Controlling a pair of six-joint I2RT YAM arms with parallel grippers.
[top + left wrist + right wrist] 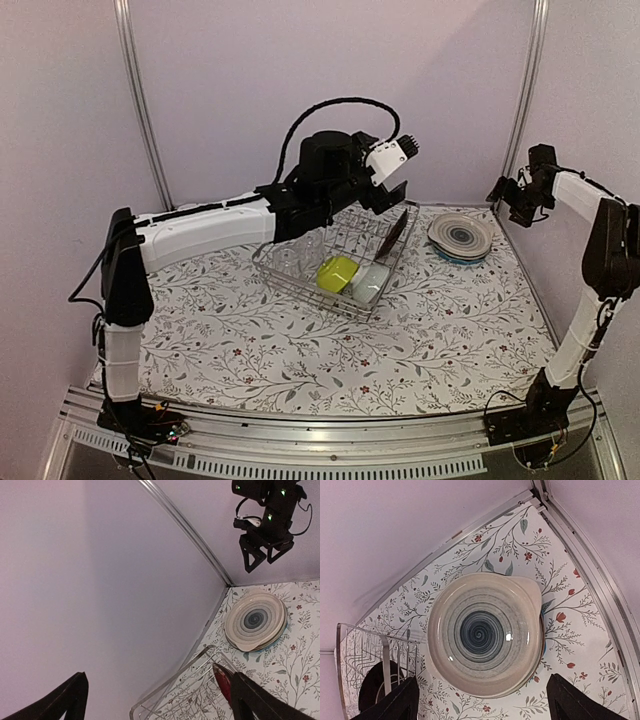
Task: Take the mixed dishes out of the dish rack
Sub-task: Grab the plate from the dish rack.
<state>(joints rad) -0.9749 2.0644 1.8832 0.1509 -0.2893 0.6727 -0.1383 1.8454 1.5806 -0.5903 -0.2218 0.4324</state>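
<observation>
The silver wire dish rack [300, 285] stands mid-table. It holds a clear glass [290, 258], a yellow-green bowl [337, 273], a pale bowl [370, 283] and a dark red plate [398, 232] upright at its right end. My left gripper [390, 200] hovers open and empty just above that plate. In the left wrist view the red plate [223, 682] lies beside my right finger [255, 702]. A stack of plates, topped by a cream one with a blue spiral [461, 238], sits at the back right. My right gripper [508, 203] is open and empty above it [485, 632].
The table has a floral cloth [300, 350]. Metal frame posts [140, 100] and pale walls close in the back and sides. The right gripper [262, 550] shows high in the left wrist view. The rack's corner [365, 655] shows at the left of the right wrist view.
</observation>
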